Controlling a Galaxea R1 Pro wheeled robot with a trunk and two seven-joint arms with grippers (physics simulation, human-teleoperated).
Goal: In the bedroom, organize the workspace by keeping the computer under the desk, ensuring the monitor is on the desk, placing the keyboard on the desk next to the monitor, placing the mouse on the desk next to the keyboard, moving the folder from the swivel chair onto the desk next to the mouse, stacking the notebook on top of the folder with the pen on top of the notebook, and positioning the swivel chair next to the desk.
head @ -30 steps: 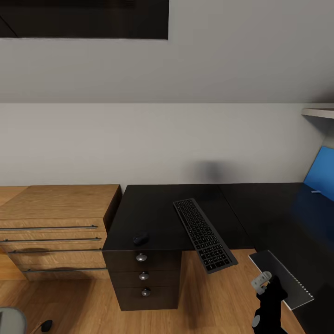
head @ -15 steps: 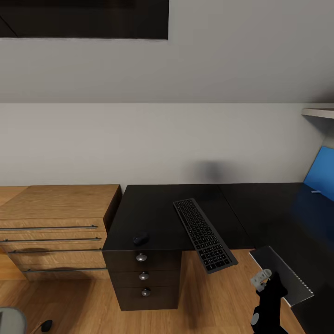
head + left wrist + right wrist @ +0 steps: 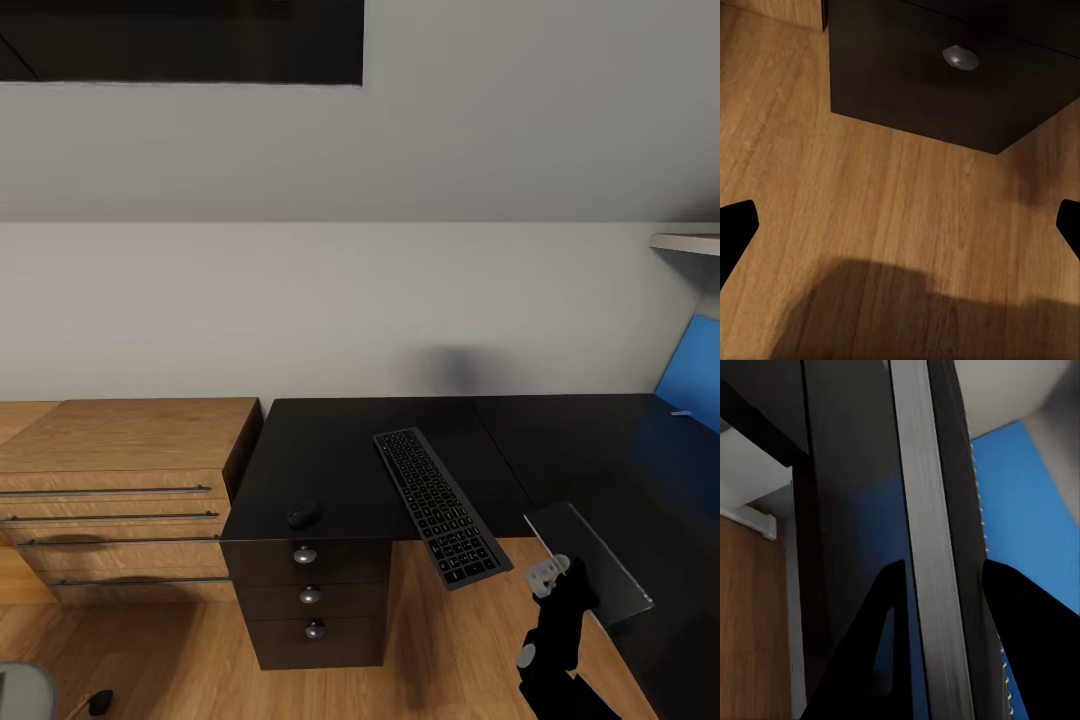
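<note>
I have the right gripper (image 3: 562,578) closed on the near edge of the notebook (image 3: 590,560); in the right wrist view the notebook (image 3: 934,540) sits clamped between my two fingers. It hangs flat and slightly tilted over the front edge of the desk (image 3: 340,460), partly above the floor, so I judge it carried, not yet set down.

Ahead and to the right of that gripper, at the far end of the desk, is the monitor, its screen blue; I can't tell how it rests. To the gripper's left lies the keyboard (image 3: 440,505), angled, its near end overhanging the desk edge. Further left, the mouse (image 3: 303,514) sits near the front edge, well apart from the keyboard.

My left gripper (image 3: 900,225) hangs open over bare floor, the drawer unit (image 3: 945,75) just ahead of it.

As I judge it: keyboard and mouse are on the desk but need tidying, the monitor is already there, however it rests, and the notebook stack remains undone.
</note>
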